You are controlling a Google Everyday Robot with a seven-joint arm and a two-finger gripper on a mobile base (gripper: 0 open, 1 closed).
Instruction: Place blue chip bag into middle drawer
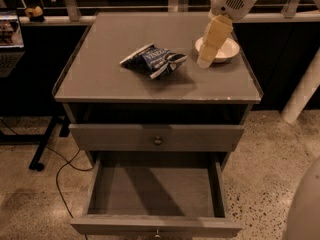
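The blue chip bag (pixel 153 60) lies crumpled on the grey cabinet top (pixel 100 79), near its middle. My gripper (pixel 205 62) hangs down from the upper right, just right of the bag and well above the top, in front of the white bowl (pixel 226 49). It holds nothing that I can see. The middle drawer (pixel 155 186) is pulled out at the bottom of the view, its plain grey inside bare, with its knob (pixel 157 232) at the front edge.
The closed drawer front with a round knob (pixel 158 140) sits one tier above the open drawer. A dark stand with a cable (pixel 47 149) is on the floor at the left. A white post (pixel 302 94) stands at the right.
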